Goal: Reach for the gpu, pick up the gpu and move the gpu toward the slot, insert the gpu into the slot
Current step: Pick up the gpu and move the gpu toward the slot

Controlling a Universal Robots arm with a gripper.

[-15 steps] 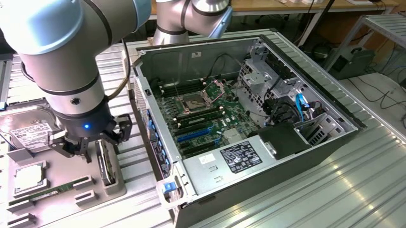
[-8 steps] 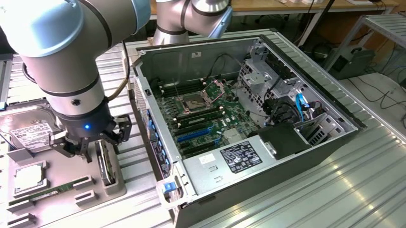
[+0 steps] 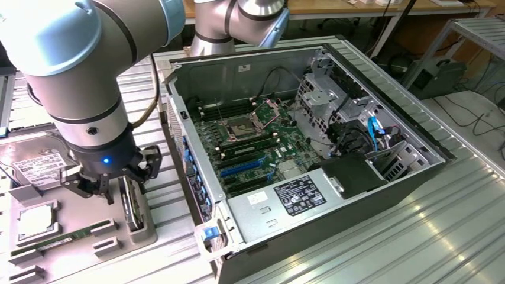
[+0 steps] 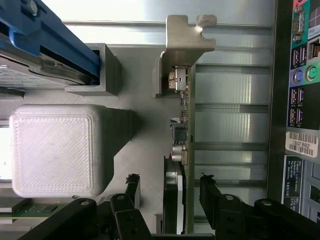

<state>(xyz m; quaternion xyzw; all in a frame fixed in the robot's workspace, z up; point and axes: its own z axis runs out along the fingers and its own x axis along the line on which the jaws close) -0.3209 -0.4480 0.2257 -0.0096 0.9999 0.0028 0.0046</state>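
While the gripper [image 3: 110, 184] hangs with jaws wide astride the gpu [image 3: 132, 207], I see this card standing on edge in a grey holder [image 3: 146, 236] on the ribbed metal table [image 3: 394, 236]; cables [image 3: 457, 109] lie on the floor [image 3: 493, 112] beyond.

gpu [image 4: 182, 131] is showing a dark board edge with a silver bracket. slot [image 3: 240, 167] is reading blue against the green motherboard [image 3: 272, 139]. pincer [image 4: 169, 179] is showing black. Grey holder block [image 4: 55, 150] is carrying fine diagonal print lines. table [image 3: 410, 236] is showing silver ribbing.
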